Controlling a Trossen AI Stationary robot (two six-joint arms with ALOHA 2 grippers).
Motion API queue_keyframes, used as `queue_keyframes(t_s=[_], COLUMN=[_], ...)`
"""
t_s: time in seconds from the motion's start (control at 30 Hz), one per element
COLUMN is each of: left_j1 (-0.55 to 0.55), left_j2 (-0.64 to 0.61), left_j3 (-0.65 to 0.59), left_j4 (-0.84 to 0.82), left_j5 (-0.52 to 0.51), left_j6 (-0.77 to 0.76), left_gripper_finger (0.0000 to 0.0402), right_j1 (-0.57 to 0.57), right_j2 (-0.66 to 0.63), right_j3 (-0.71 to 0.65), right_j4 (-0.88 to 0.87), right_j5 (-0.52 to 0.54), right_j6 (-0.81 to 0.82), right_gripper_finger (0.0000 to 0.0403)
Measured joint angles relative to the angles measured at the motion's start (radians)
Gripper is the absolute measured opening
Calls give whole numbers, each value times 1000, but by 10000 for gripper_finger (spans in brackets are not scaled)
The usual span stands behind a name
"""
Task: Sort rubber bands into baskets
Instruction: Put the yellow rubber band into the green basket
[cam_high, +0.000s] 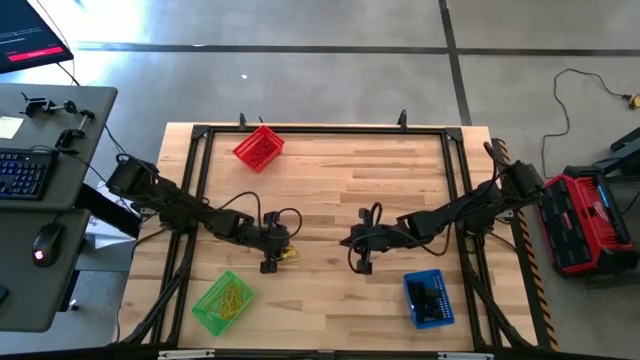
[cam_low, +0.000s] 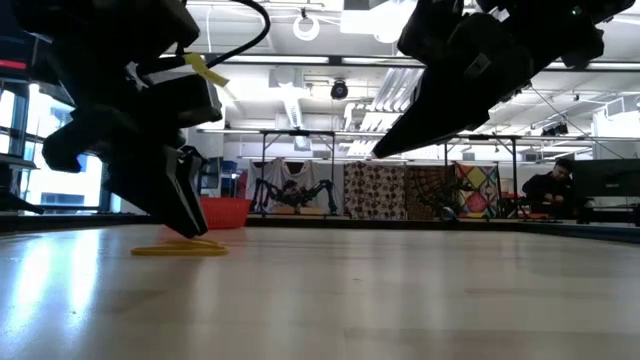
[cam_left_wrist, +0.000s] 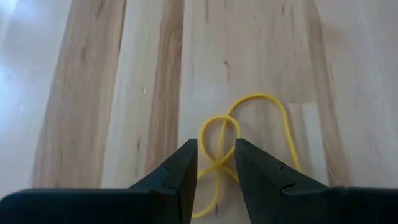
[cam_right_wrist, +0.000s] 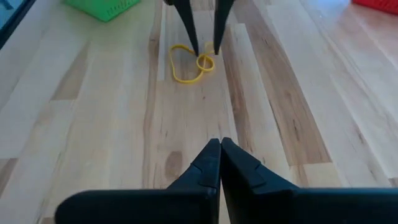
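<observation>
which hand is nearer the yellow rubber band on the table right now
Left. The left hand is right over the yellow rubber band, open fingers straddling its twisted loop. The right hand is shut and sits farther along the table, pointing toward the band.

I see open surface (cam_high: 330, 190) across the middle, between the two hands. Left hand (cam_high: 272, 262) sits low over a yellow band (cam_right_wrist: 189, 62), fingers parted, straddling its small twisted loop. Right hand (cam_high: 362, 262) hangs opposite, fingers together, bare wood between them. Baskets sit out at the edges: red (cam_high: 259, 147) far side, green (cam_high: 223, 301) and blue (cam_high: 428, 299) near corners.
</observation>
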Motion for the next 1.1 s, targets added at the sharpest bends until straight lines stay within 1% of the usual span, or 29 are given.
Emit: queue_keyframes(t_s=[0.2,0.33,0.4,0.5,0.7,0.8,0.87,0.93,1.1], left_j1=[16,27,27,27,27,27,21,14,3], left_j2=[0,0,1,15,64,65,51,34,-9], left_j3=[0,0,0,0,3,3,2,0,-2], left_j4=[-1,-1,-1,-3,8,8,7,3,-7], left_j5=[-17,24,40,51,53,53,54,60,72], left_j6=[19,19,19,19,12,-4,9,41,88], left_gripper_finger=[102,102,102,102,101,100,91,73,10], right_j1=[18,29,37,46,47,47,47,47,47], right_j2=[0,0,0,0,0,0,0,0,0], right_j3=[0,0,0,0,0,0,0,0,0], right_j4=[3,13,14,15,15,15,15,15,14], right_j5=[26,29,50,79,79,79,79,79,79], right_j6=[0,18,18,8,18,18,14,8,18], right_gripper_finger=[0,0,0,0,0,0,0,0,0])
